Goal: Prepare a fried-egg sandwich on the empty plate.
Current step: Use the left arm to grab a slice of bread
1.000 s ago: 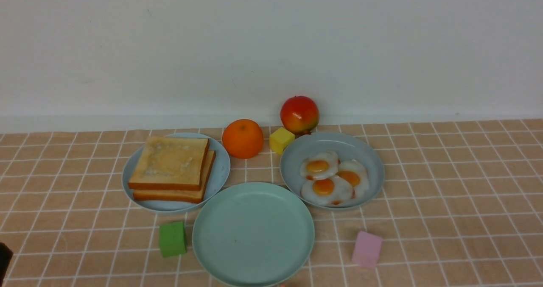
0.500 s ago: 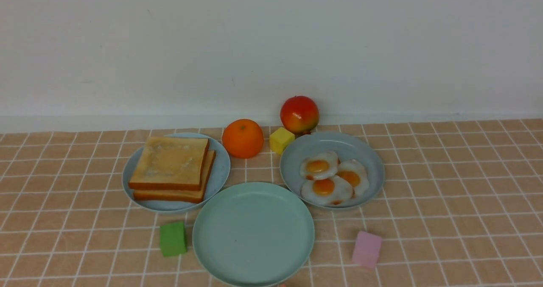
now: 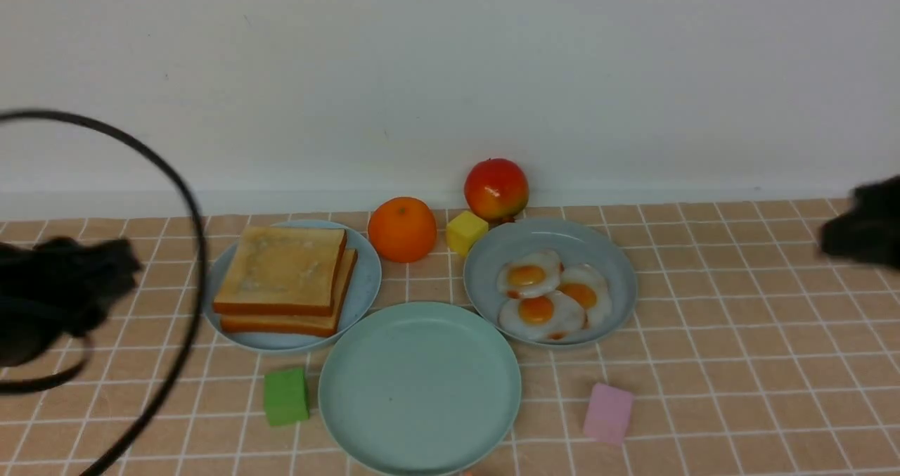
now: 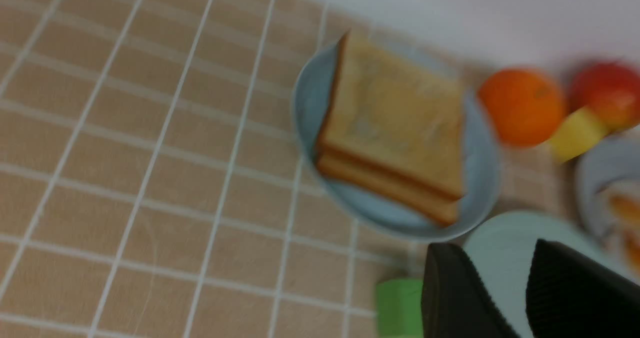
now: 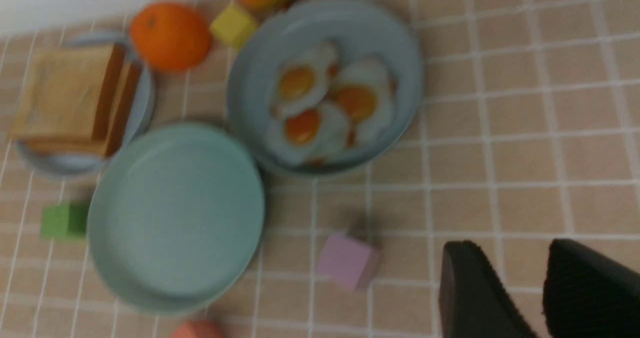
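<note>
Two toast slices (image 3: 281,268) lie stacked on a light sky-blue plate (image 3: 367,279) at the left. Three fried eggs (image 3: 541,292) overlap in a grey-blue dish (image 3: 562,233) at the right. The empty mint-green plate (image 3: 420,388) sits in front, between them. My left gripper (image 3: 116,272) hovers blurred at the left, short of the toast, open with nothing between its fingers (image 4: 492,248). At the far right edge my right gripper (image 3: 854,233) is also open and empty (image 5: 507,245), well right of the egg dish (image 5: 400,43).
An orange (image 3: 402,229), a red-yellow fruit (image 3: 496,189) and a yellow cube (image 3: 466,233) stand behind the plates near the wall. A green cube (image 3: 286,396) and a pink cube (image 3: 608,413) flank the mint plate. A black cable (image 3: 190,202) arcs beside the left arm.
Both arms have swung into the front view, the left from the left edge and the right from the right edge. Plates and food have not moved.
</note>
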